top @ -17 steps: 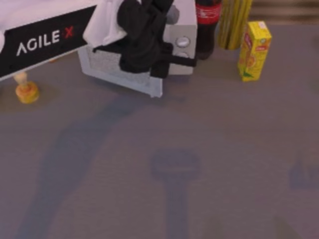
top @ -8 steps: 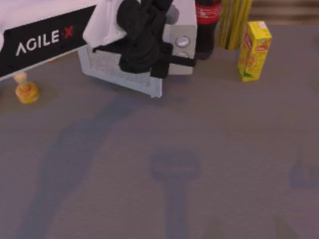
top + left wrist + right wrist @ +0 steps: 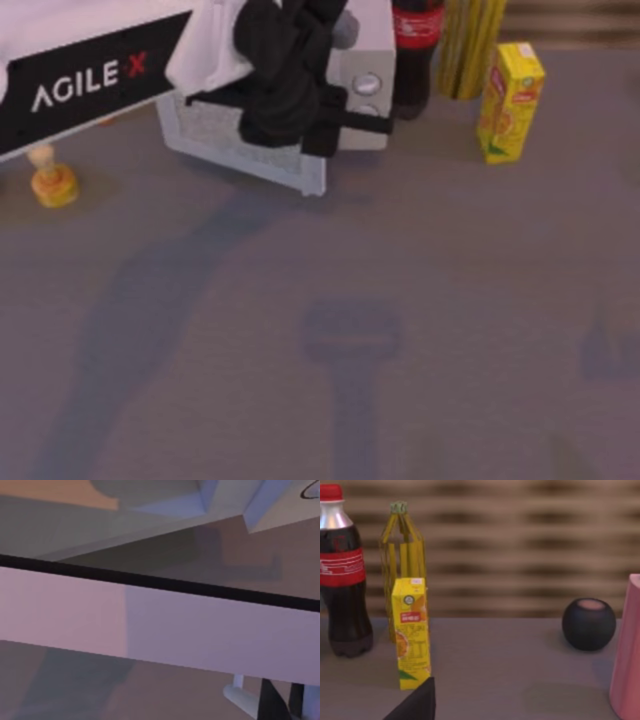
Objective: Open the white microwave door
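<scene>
The microwave (image 3: 368,40) stands at the table's back edge, left of centre, and my left arm covers most of it. The white microwave door (image 3: 215,132) with its grey mesh window is ajar, its free edge (image 3: 314,182) swung out toward the table's front. My left gripper (image 3: 338,122) sits at that free edge, beside the knob panel (image 3: 367,84). In the left wrist view the door (image 3: 175,625) fills the frame as a pale band, and the dark fingers (image 3: 272,705) show only in part at the lower right corner. Only one dark fingertip (image 3: 420,705) of my right gripper shows.
A cola bottle (image 3: 417,40), a yellow bottle rack (image 3: 470,40) and a yellow juice carton (image 3: 510,100) stand right of the microwave. A small orange object (image 3: 52,182) sits at the left. The right wrist view also shows a black ball (image 3: 589,624) and a pink item (image 3: 627,650).
</scene>
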